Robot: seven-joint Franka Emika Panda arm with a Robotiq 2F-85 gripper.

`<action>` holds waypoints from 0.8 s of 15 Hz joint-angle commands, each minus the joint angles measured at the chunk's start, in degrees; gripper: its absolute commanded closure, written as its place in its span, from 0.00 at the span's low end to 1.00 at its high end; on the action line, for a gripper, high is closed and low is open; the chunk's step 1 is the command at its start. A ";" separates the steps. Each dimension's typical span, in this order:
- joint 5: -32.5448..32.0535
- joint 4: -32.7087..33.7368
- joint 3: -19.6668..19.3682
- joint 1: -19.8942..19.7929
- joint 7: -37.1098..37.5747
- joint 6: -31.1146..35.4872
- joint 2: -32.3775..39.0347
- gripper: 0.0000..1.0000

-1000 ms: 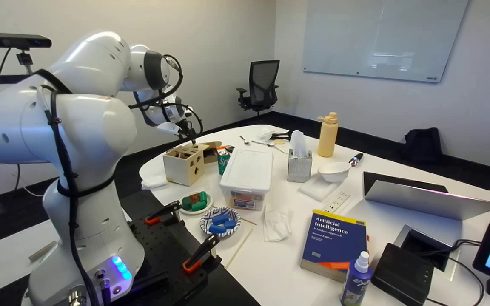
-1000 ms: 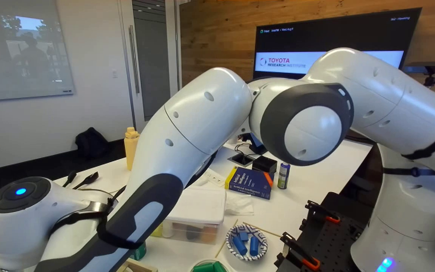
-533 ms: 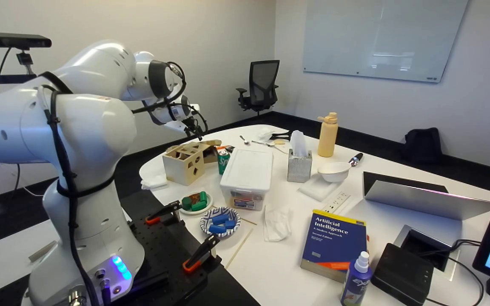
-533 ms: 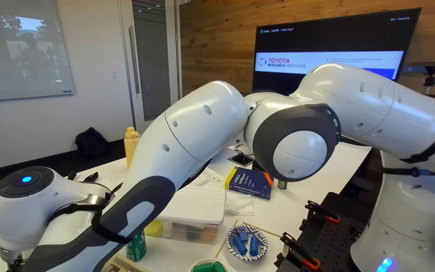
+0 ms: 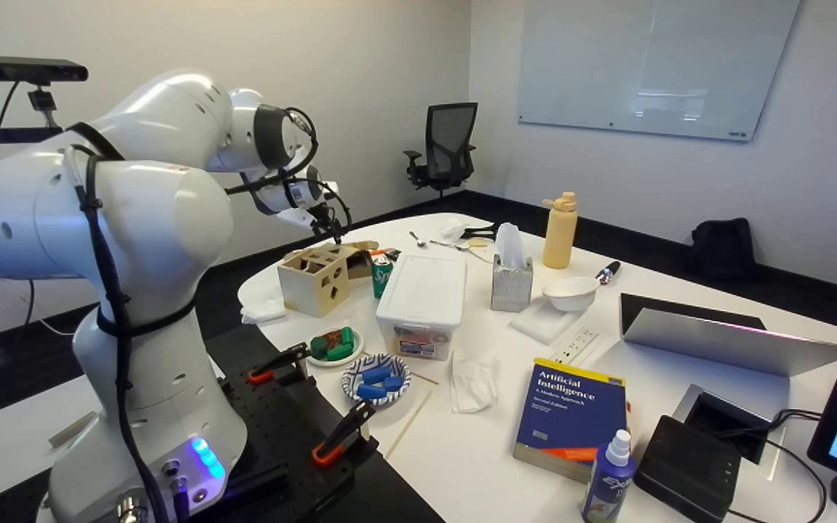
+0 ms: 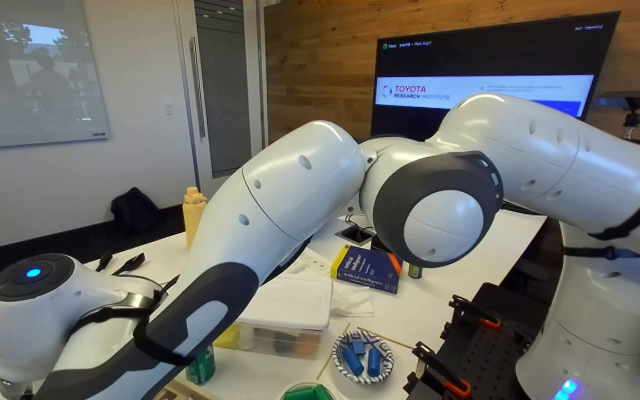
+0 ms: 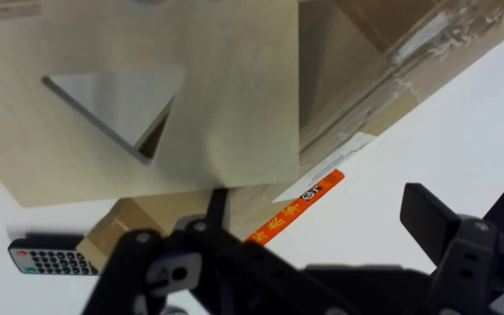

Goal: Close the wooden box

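The light-tan wooden box (image 5: 304, 292) stands on the table with shape holes in its top and side, in an exterior view. Only a corner of it (image 6: 185, 390) shows below the arm in an exterior view. In the wrist view a pale wooden panel of it (image 7: 243, 100) with a triangular hole fills the upper left. My gripper (image 5: 335, 235) is over the box's far side. In the wrist view my gripper (image 7: 315, 199) is open with nothing between the fingers. Its left fingertip is at the panel's edge; whether it touches is unclear.
A brown cardboard box (image 7: 392, 83) lies against the wooden box's far side. An orange chopstick wrapper (image 7: 295, 206) and a remote (image 7: 55, 260) are close by. A green can (image 5: 381, 276) and a white-lidded plastic container (image 5: 424, 287) stand beside the box.
The arm's elbow has come down and the gripper has shifted slightly outward from the wooden box. In the last half second it has dipped slightly back. The box looks unchanged.
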 commanded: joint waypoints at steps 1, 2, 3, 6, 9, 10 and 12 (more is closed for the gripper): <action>0.57 -3.48 1.14 -0.91 -1.27 -1.67 -2.34 0.00; 0.65 -4.08 1.29 -1.12 -1.48 -1.99 -2.83 0.00; 0.81 -4.58 1.68 -1.41 -1.86 -2.34 -3.27 0.00; 1.10 -6.61 3.26 -2.45 -2.80 -4.23 -4.87 0.00; 1.53 -9.34 5.77 -3.96 -4.23 -6.89 -6.72 0.00; 1.52 -10.16 6.52 -4.40 -4.37 -7.67 -7.27 0.00; 1.33 -12.22 7.98 -5.15 -4.70 -8.86 -8.57 0.00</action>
